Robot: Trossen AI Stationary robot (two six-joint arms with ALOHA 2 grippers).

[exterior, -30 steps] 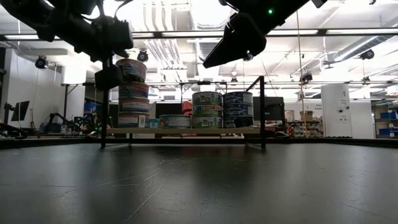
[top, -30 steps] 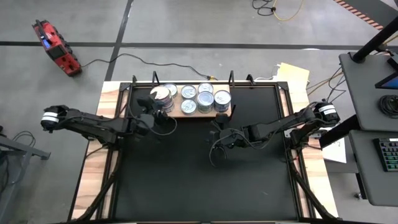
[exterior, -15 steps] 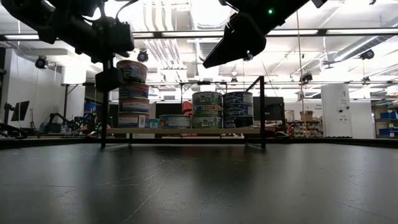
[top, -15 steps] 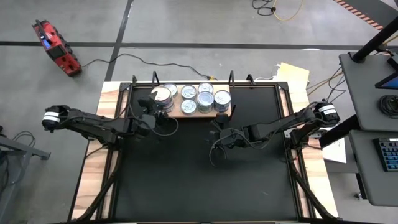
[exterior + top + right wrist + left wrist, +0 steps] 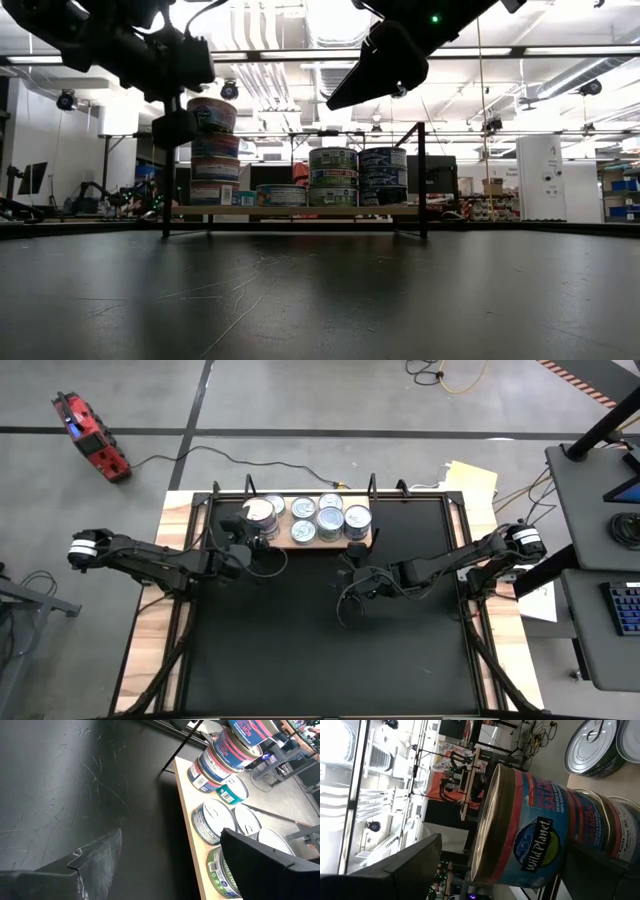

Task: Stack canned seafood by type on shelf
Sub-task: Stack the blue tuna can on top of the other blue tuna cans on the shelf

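Observation:
The canned seafood stands on the light-brown wooden shelf [image 5: 322,545] at the table's far edge. At its left end is a stack of four tins [image 5: 212,150]. The top one is a gold-rimmed blue-and-red tin [image 5: 530,825]. My left gripper [image 5: 250,528] is open, with its fingers on either side of that top tin and apart from it. Further right are a single low tin [image 5: 280,195] and two stacks [image 5: 333,177] [image 5: 385,175]. My right gripper [image 5: 350,557] hovers open and empty above the table, just before the shelf's right end.
A black frame with upright posts [image 5: 421,180] carries the shelf. The black table [image 5: 330,640] stretches from the shelf to the near edge. In the right wrist view the shelf's tins [image 5: 212,822] lie beyond the open fingers.
My left gripper's wrist has shifted slightly beside the tall stack. Its fingers stay on either side of the top tin. The tins have not moved.

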